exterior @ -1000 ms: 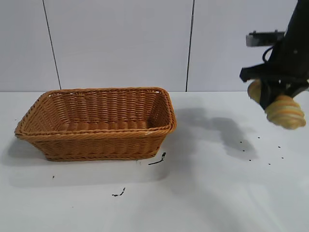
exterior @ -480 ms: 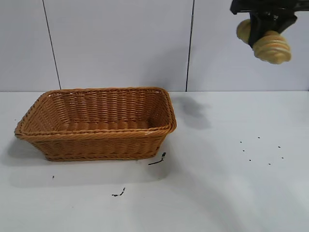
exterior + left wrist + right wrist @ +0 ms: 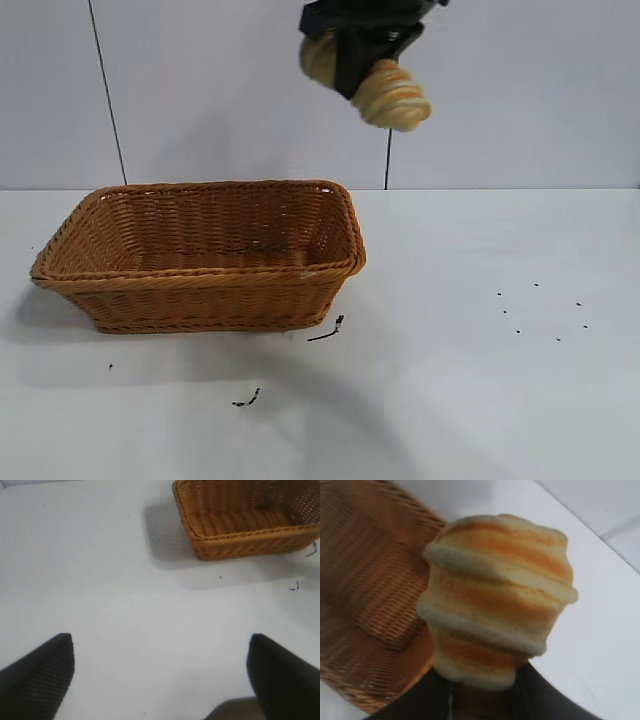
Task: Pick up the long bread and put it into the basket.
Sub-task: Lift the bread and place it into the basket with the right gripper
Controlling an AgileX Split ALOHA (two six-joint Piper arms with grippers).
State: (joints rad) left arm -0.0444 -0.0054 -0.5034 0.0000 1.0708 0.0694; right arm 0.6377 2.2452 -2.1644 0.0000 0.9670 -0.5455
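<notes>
Exterior view, right hand (image 3: 358,62): high near the top edge of the picture, above the basket's right end, black, pinching the long bread around its middle.
Exterior view, long bread (image 3: 385,92): held in the air, tilted, one rounded striped end pointing down and to the right, the other end showing behind the hand at the left; well above the basket and not touching it.
Exterior view, basket (image 3: 200,280): stands on the white surface (image 3: 470,400) at the left of centre, its inside showing only bare weave.
Exterior view, marks: a small dark scrap (image 3: 328,330) lies on the surface just beside the basket's near right corner, another dark scrap (image 3: 247,399) nearer the camera, and a scatter of dark specks (image 3: 540,310) at the right.
Exterior view, backdrop: a pale panelled wall (image 3: 220,100) with thin dark seams stands behind the surface.
Left wrist view, left hand (image 3: 160,675): low over bare surface, its two dark fingers (image 3: 40,672) spread wide apart with nothing between them.
Left wrist view, basket (image 3: 240,522): far from the left hand, only partly inside the picture, with its shadow on the surface beside it.
Right wrist view, long bread (image 3: 495,600): fills the middle, pale tan with orange-brown bands, its middle clamped between the right hand's dark fingers (image 3: 542,697).
Right wrist view, basket (image 3: 365,605): the woven wall and rim show behind and below the bread.
</notes>
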